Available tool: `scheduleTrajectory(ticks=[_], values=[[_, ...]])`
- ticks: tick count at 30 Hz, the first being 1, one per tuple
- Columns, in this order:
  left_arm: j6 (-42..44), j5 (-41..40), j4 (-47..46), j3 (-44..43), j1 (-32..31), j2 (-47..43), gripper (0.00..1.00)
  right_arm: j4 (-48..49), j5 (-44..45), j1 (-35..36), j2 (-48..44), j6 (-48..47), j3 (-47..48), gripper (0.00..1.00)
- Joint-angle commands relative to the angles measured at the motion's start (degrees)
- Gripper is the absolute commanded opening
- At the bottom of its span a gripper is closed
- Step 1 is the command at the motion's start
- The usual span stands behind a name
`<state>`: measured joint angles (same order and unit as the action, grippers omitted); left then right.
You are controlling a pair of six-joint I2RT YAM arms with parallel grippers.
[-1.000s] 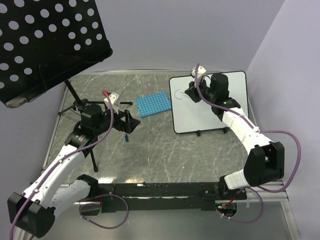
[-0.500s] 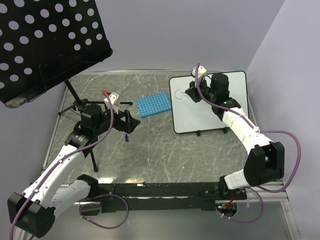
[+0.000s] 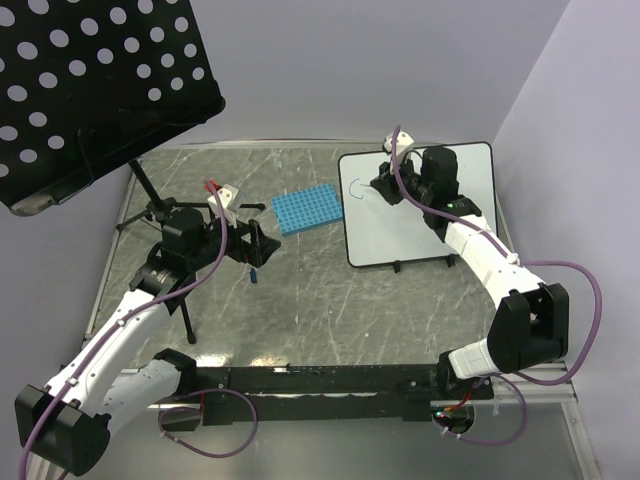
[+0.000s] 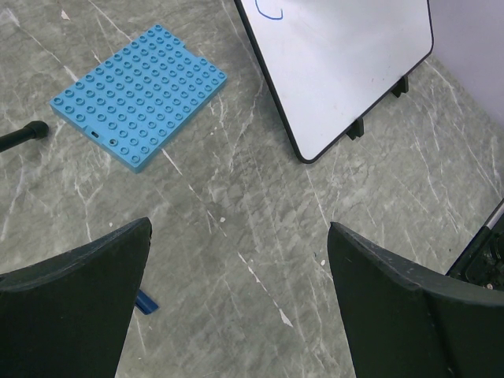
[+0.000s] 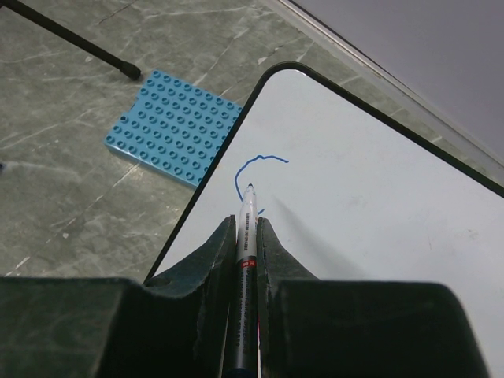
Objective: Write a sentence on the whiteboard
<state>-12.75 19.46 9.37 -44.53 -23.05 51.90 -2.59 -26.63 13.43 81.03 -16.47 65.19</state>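
The whiteboard lies at the table's back right, also in the left wrist view and the right wrist view. Of the sentence, only one blue curved stroke shows near the board's top left corner. My right gripper is shut on a white marker, whose tip is at the board in the open right side of that stroke. In the top view this gripper hangs over the board's upper left part. My left gripper hovers open over bare table, with nothing between its fingers.
A blue studded plate lies flat just left of the whiteboard. A small blue piece lies below the left gripper. A black perforated music stand overhangs the back left, its tripod legs on the table.
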Motion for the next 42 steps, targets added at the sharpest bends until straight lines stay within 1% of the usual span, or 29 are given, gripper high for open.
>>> scheduleTrajectory(ticks=[1,6,10,14,25,42], values=[[0.36,0.57,-0.66,-0.29,0.20,-0.39,0.97,2.41,-0.79,-0.51,0.09,0.39,0.64,0.00],[0.27,0.49,-0.66,-0.29,0.20,-0.39,0.97,1.80,-2.10,-0.60,0.26,-0.40,0.73,0.00],[0.36,0.49,-0.75,-0.29,0.20,-0.48,0.97,-0.40,-4.74,-0.51,0.44,-3.48,0.73,0.00],[0.36,0.66,-0.84,-0.29,0.20,-0.05,0.97,-0.57,-4.83,-0.51,0.61,-4.97,0.38,0.00],[0.36,1.10,-0.84,-0.38,0.20,0.04,0.97,-2.24,-0.97,-0.51,2.90,-6.64,1.26,0.00],[0.36,1.28,-0.84,-0.38,0.20,0.04,0.97,-1.54,1.58,-0.60,6.06,-6.30,2.31,0.00]])
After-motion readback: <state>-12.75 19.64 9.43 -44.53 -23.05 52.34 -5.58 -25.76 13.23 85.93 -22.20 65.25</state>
